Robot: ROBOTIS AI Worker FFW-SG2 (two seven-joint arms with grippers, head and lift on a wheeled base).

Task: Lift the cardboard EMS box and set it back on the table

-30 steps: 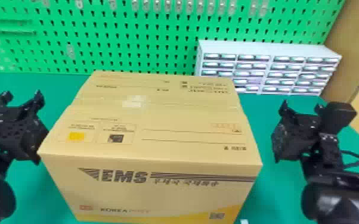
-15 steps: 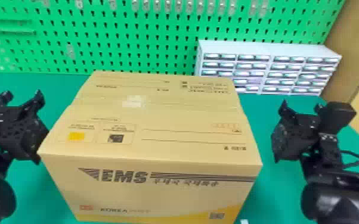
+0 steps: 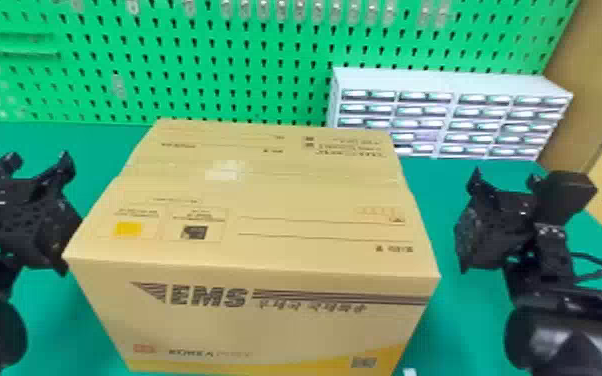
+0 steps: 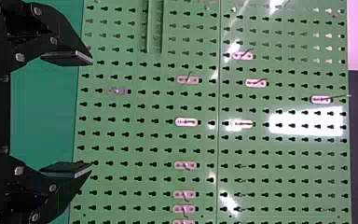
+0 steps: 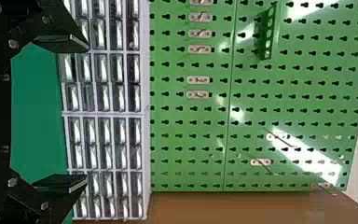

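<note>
EMS box (image 3: 250,200) is between left tool (image 3: 37,162) and right tool (image 3: 505,180), apparently resting on tabletop (image 3: 435,172). Nothing lifted.

Both tools spread wide and empty: left fingers (image 4: 72,58) well apart, right fingers (image 5: 65,42) likewise. Both point ahead at pegboard (image 3: 215,60), along the box flanks rather than at them. Left tool is right beside the box's left edge; can't tell if it touches. Right tool has a visible strip of tabletop between it and the box.

Step in hand, my read: close in from both sides for a two-arm squeeze. Box is far too wide for one tool.

How I'd do it:
- Bring right tool inward first; left has little room. Pushing left alone likely skids the box toward right tool.
- Match height and depth on both flanks, below the top edge and around mid-depth, else it may tip or twist.
- Load the side walls evenly with broad contact. Cardboard probably dents under a fingertip; too light and it slips.
- Raise both arms at one rate, top level. Weight unknown, so try a small lift first.
- Watch drawer cabinet (image 3: 455,120) beyond right tool; go straight up, no forward drift.
- Lower flat, release only once the base is fully down.
</note>
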